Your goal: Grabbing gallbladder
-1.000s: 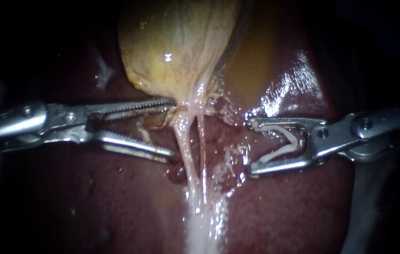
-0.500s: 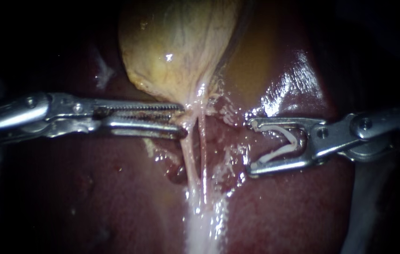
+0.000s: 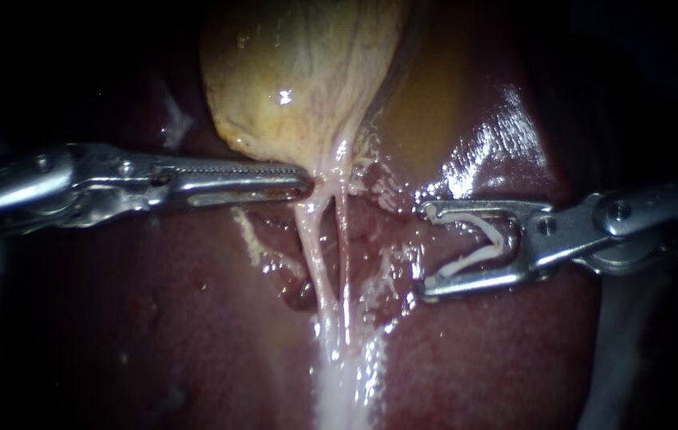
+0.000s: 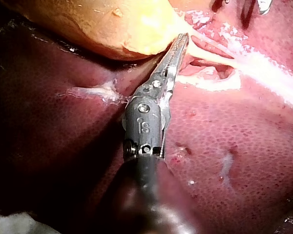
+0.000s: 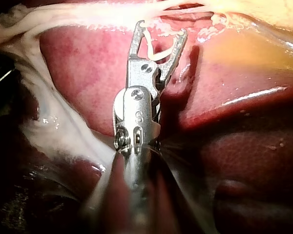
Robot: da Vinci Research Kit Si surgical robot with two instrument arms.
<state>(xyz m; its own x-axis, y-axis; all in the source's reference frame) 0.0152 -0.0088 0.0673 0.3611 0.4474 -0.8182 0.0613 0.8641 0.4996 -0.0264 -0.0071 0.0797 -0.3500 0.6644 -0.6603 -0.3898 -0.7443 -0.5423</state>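
The yellow gallbladder [image 3: 299,72] lies on the dark red liver [image 3: 155,318] and narrows to a pale neck. Two thin pale tubes [image 3: 327,263] run down from that neck. My left instrument [image 3: 305,183] reaches in level, and its toothed jaws lie together on the gallbladder's lower edge at the neck. In the left wrist view its tip [image 4: 183,39] presses against the gallbladder [image 4: 112,24]. My right instrument [image 3: 425,248] stays to the right of the tubes, jaws spread wide around a white V-shaped clip [image 3: 478,243], apart from the tissue. The right wrist view shows the same jaws [image 5: 161,28] and clip [image 5: 156,48].
A wet, raw pocket [image 3: 299,291] opens in the liver beside the tubes. A broad white band of tissue [image 3: 342,382] runs on from the tubes toward the view's lower edge. A shiny liver lobe [image 3: 498,135] rises above my right instrument.
My left instrument's jaws, wide open a second ago, have closed together at the gallbladder's neck, drawing the nearer tube slightly left. My right instrument has not moved.
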